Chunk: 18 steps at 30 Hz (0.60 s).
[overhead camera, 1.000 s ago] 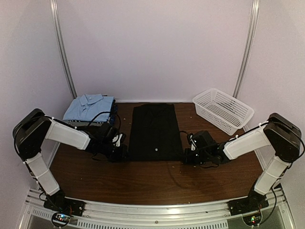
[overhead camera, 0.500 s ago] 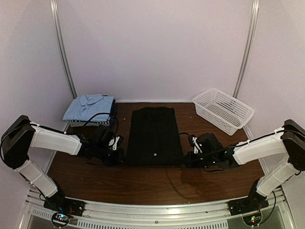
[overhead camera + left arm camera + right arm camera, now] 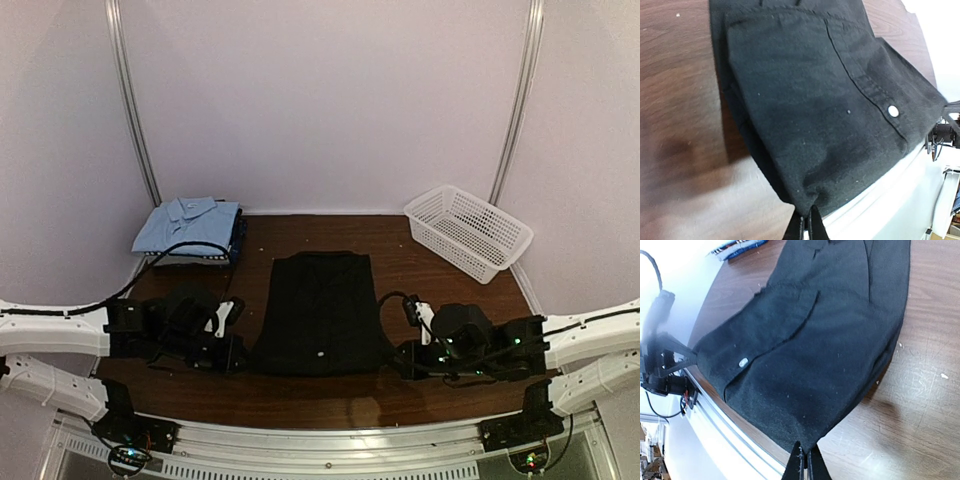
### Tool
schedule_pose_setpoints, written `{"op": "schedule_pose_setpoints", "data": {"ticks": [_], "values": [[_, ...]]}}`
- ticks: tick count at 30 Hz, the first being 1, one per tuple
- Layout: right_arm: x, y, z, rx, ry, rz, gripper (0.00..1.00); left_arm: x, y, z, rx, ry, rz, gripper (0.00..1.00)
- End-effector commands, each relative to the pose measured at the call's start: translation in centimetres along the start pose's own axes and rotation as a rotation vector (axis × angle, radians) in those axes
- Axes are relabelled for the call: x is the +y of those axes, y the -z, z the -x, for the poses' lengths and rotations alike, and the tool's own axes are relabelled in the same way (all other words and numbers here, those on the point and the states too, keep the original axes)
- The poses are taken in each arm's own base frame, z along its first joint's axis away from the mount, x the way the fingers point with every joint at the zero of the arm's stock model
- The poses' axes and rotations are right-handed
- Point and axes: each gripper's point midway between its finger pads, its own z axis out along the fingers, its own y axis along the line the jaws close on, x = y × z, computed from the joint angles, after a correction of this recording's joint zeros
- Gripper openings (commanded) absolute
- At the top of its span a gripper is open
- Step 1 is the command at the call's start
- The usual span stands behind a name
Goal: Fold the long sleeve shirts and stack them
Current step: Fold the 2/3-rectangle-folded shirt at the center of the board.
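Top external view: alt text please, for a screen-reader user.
A black shirt lies spread mid-table, its two near corners pinched by the left gripper and right gripper, both arms stretched low over the wooden table. A light blue collared shirt tops a folded stack at the far left; a white mesh basket sits far right.

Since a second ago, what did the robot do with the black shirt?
The left arm and right arm drew back toward the near edge of the table, sliding the black shirt nearer, its near corners pinched in their shut jaws and spread wider. The folded light blue shirt and white basket stayed put.
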Motion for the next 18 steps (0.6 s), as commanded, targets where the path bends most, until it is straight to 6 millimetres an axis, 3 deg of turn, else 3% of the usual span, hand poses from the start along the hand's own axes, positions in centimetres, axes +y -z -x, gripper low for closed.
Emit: {"op": "schedule_pose_setpoints", "data": {"ticks": [1, 3, 5, 7, 9, 10, 11, 12, 14, 16, 18], "values": [[1.5, 2.2, 3.8, -0.107, 0.006, -0.07, 0.0, -1.6, 2.9, 3.2, -0.11, -0.002, 0.041, 0.0], [2.3, 2.5, 7.1, -0.162, 0.032, -0.103, 0.0, -2.7, 4.1, 6.0, -0.163, -0.043, 0.053, 0.0], [1.8, 1.7, 11.3, -0.198, 0.041, -0.138, 0.0, -3.0, 4.3, 9.8, -0.183, -0.061, 0.027, 0.0], [0.5, -0.1, 15.5, -0.229, 0.044, -0.146, 0.0, -2.6, 4.1, 14.6, -0.232, -0.087, 0.008, 0.0], [-1.3, -2.7, 20.0, -0.255, 0.039, -0.161, 0.0, -1.2, 2.5, 19.4, -0.258, -0.103, 0.023, 0.0], [-2.3, -4.2, 21.9, -0.25, 0.039, -0.171, 0.0, 1.2, 0.0, 21.5, -0.226, -0.069, 0.046, 0.0], [-4.1, -6.1, 23.8, -0.246, 0.03, -0.2, 0.0, 2.3, -2.0, 23.1, -0.206, -0.063, 0.03, 0.0], [-6.3, -9.1, 24.3, -0.206, 0.022, -0.234, 0.0, 3.2, -3.9, 24.6, -0.194, -0.065, 0.023, 0.0], [-8.9, -12.7, 25.8, -0.173, 0.012, -0.256, 0.0, 5.0, -7.6, 27.5, -0.178, -0.072, 0.057, 0.0], [-11.4, -15.9, 26.2, -0.128, -0.009, -0.279, 0.0, 7.4, -11.2, 28.4, -0.129, -0.05, 0.074, 0.0], [-13.4, -17.8, 26.1, -0.094, -0.034, -0.288, 0.0, 9.1, -13.4, 28.8, -0.107, -0.026, 0.077, 0.0]]}}
